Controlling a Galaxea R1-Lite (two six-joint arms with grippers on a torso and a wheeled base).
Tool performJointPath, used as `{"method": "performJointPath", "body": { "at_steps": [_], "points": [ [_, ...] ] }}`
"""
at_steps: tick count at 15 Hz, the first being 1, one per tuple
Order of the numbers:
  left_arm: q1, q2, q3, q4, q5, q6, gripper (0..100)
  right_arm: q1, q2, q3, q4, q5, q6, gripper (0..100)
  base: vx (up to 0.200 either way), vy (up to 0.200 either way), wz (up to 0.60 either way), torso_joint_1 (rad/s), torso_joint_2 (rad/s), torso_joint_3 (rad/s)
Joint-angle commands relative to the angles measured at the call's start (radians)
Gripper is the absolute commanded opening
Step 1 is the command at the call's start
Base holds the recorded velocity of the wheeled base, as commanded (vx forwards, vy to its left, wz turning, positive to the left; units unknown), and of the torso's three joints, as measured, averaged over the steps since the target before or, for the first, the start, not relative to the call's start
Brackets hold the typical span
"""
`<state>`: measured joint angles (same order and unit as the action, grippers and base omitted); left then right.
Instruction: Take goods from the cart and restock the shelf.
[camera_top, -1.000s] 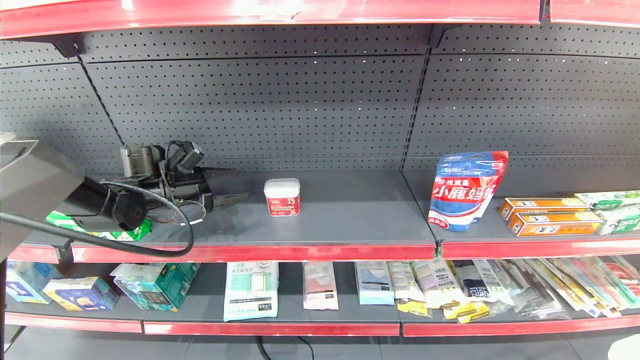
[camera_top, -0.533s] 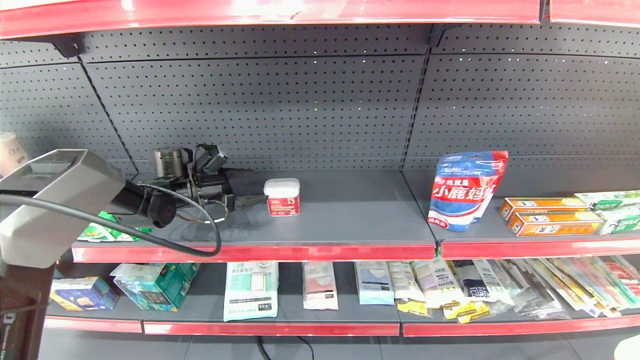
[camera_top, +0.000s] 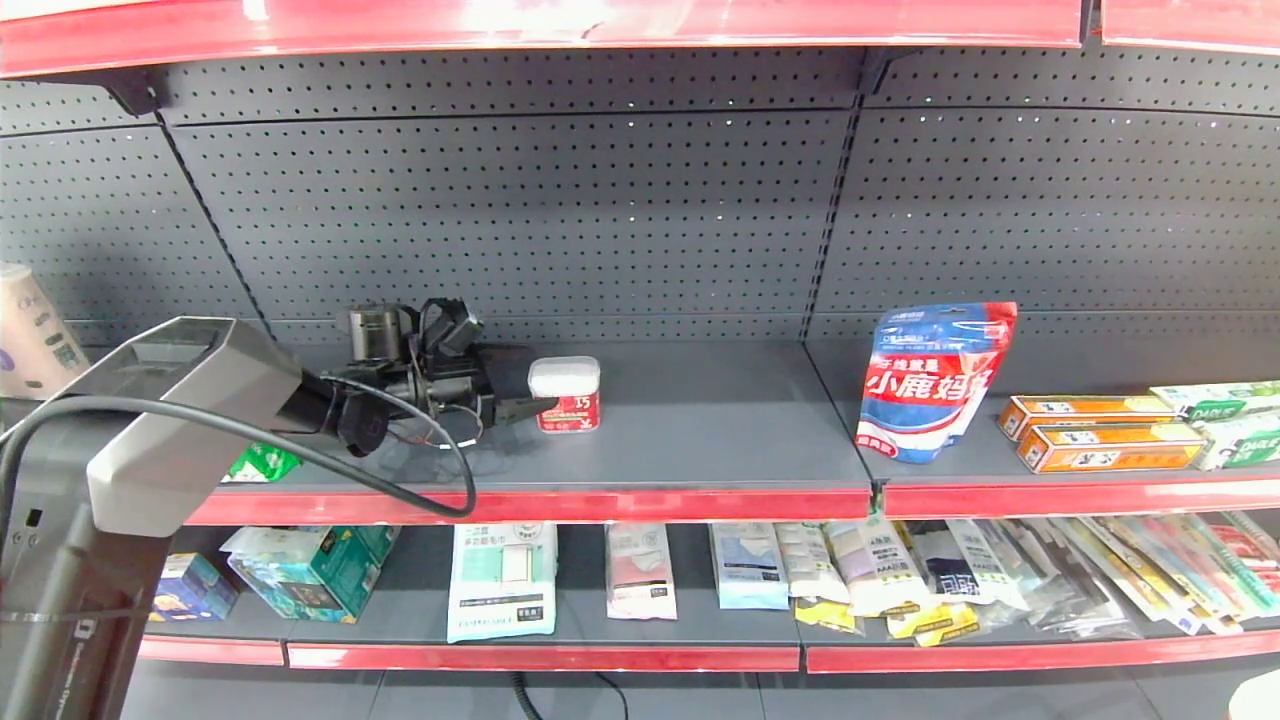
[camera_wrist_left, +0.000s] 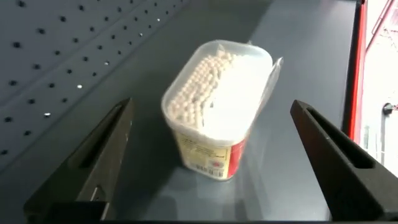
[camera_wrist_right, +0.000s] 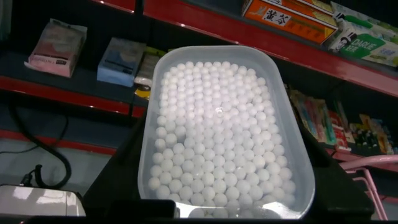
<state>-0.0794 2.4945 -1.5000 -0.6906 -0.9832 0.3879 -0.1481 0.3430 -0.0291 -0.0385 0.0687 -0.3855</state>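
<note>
Shelf (camera_top: 700, 430), cotton-swab tub (camera_wrist_left: 217, 106) between spread left claw (camera_wrist_left: 210, 102)

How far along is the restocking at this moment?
Done: one swab box stands on the middle shelf. In hand: the left gripper is open, with fingers on either side of that box and not touching it. The right gripper holds a second swab box, not yet shelved. Left: placing the second swab box on the shelf.

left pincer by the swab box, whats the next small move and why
Probably ease the left pincer a little forward: it is open, with the upright swab box centred between its fingers, clear gaps on both sides, only partly inside.
</note>
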Motion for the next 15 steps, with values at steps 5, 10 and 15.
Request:
{"method": "performJointPath", "body": {
  "at_steps": [5,10,15],
  "points": [
    [-0.022,0.070,-0.089,0.002,-0.002,-0.014,100,0.001,0.001,-0.002,0.000,-0.020,-0.016,0,0.000,0.000,0.00,0.000,0.00,0.000],
    [-0.036,0.099,-0.126,0.003,-0.002,-0.021,100,0.001,0.008,-0.003,0.000,-0.020,-0.026,0,0.000,0.000,0.00,0.000,0.00,0.000],
    [-0.060,0.123,-0.175,0.042,0.005,-0.030,100,-0.001,0.010,-0.003,0.000,-0.021,-0.026,0,0.000,0.000,0.00,0.000,0.00,0.000]
  ]
}}
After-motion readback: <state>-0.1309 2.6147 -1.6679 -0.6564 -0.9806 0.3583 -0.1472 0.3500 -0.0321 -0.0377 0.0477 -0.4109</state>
